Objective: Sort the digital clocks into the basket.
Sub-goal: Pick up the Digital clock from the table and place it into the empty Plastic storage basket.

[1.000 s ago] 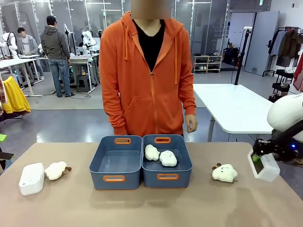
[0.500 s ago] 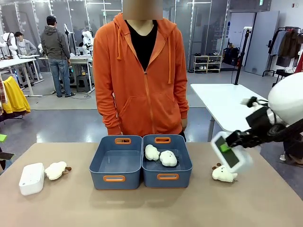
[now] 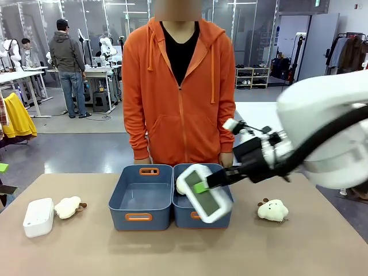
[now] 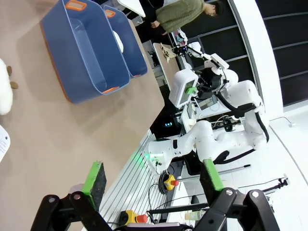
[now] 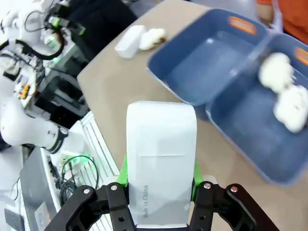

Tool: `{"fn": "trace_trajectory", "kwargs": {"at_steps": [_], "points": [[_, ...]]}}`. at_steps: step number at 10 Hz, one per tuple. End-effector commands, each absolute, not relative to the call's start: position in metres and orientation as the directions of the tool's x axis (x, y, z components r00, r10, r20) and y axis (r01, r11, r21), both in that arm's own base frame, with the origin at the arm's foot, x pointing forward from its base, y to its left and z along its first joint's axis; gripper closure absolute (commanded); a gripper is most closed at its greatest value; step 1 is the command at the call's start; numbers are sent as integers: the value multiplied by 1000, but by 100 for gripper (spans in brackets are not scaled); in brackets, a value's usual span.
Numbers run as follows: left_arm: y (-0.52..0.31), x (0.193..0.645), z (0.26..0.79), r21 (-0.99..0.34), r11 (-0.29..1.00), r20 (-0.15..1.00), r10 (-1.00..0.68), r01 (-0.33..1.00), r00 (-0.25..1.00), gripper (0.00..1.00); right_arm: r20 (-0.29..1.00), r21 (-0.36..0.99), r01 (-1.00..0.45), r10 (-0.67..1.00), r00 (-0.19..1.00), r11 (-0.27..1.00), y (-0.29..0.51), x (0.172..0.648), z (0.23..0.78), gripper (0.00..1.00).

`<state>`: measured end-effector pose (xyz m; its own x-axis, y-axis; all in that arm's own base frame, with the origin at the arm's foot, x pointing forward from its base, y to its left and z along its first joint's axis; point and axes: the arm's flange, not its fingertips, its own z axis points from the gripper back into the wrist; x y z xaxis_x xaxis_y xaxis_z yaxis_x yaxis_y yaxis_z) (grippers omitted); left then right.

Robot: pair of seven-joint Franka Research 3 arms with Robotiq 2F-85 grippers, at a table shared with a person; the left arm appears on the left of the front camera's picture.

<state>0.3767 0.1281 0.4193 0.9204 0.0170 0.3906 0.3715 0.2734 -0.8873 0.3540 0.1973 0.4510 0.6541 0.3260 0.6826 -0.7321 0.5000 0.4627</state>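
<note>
- The held clock is a white, round-cornered slab with a dark screen. In the front view the screen faces the robot's side and the slab tilts, its low end toward 5 o'clock.
- In the right wrist view its plain white narrow side shows, with small print running along it.
- A second clock lies flat on the table at 9 o'clock, just beside a plush toy.
- A second ago the right arm had the held clock low at the table's 3 o'clock edge. Half a second ago it was lifted above the toy lying there. Now it has swung in to the middle, in front of the toy bin.
- The second clock, the toys and both bins have not moved. The empty bin has nothing in it.
- The right gripper is clamped on the held clock, with a green pad pressed against each broad face. The clock stands out from the fingers toward 12 o'clock in the wrist view.
- From the front, the gripper comes in from 2 o'clock and grips the clock's upper end. The clock is clear of the table and covers the toy bin's near wall.
- The left gripper stands spread wide with nothing between its fingers.
</note>
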Motion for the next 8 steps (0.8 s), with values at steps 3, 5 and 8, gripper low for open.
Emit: {"fn": "trace_trajectory", "kwargs": {"at_steps": [3, 5, 8], "points": [[127, 374, 423, -892, 257, 389, 25, 370, 921, 0, 775, 468, -776, 227, 590, 422, 305, 405, 431, 99], [127, 374, 423, -892, 257, 389, 25, 370, 921, 0, 791, 450, -793, 228, 567, 410, 345, 417, 431, 99], [127, 374, 423, -892, 257, 389, 25, 370, 921, 0, 806, 422, -787, 212, 553, 450, 374, 467, 415, 99]]}}
